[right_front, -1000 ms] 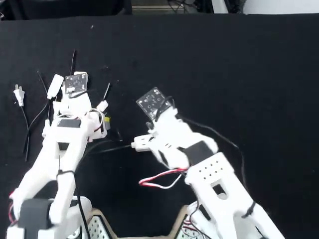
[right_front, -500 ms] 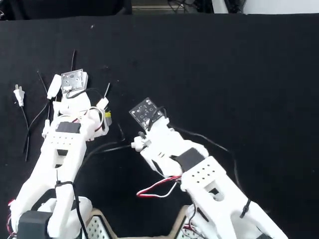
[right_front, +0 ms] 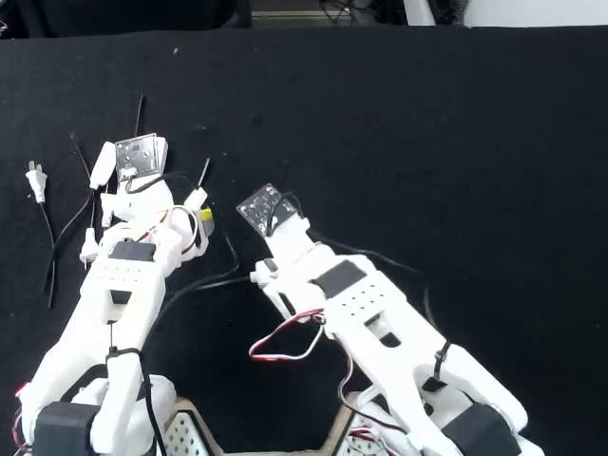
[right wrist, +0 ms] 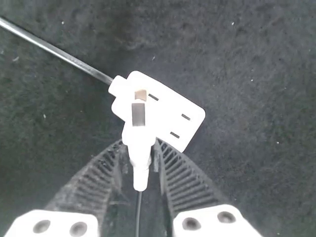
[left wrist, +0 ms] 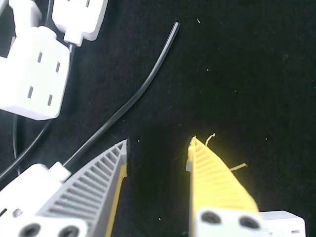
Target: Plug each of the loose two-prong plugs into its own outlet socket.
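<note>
At a white slotted socket (right wrist: 168,117), the right claw (right wrist: 139,148) grips a white plug (right wrist: 140,160).

Worktop (right_front: 456,142): plain black. Left arm (right_front: 114,294) and right arm (right_front: 380,323): white. Left tool (left wrist: 158,143): one grey finger (left wrist: 98,182), one yellow finger (left wrist: 212,182), both ribbed. Right tool (right wrist: 138,146): dark grey, ribbed. Plug (right wrist: 138,132): white, with dark prong (right wrist: 138,112). Outlet socket (right wrist: 170,116): white, dark slots. Cord (right wrist: 54,52): black. Wire loop (right_front: 271,337): red and white.
</note>
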